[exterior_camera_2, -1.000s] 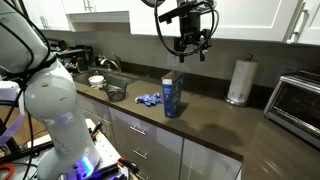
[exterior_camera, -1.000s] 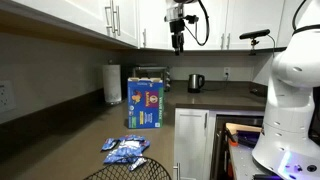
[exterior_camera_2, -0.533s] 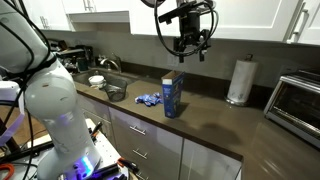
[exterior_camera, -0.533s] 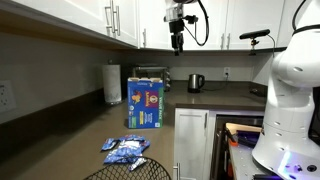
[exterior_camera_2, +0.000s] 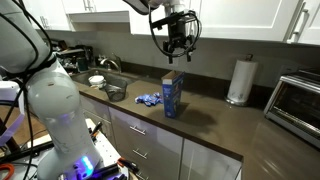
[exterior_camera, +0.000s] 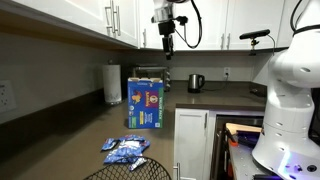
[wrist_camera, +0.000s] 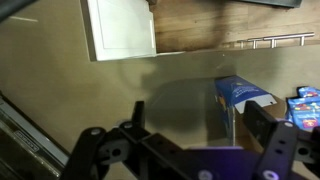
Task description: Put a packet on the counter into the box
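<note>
Gripper (exterior_camera: 167,52) jaws wide apart, empty, hanging high over the counter (exterior_camera_2: 215,125), roughly above the upright blue box (exterior_camera: 145,103); packet pile (exterior_camera: 125,152) on counter beside box.

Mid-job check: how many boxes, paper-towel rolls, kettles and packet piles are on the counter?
Box: 1
Paper-towel roll: 1
Kettle: 1
Packet pile: 1 (single packets too small to count)
Total: 4
</note>
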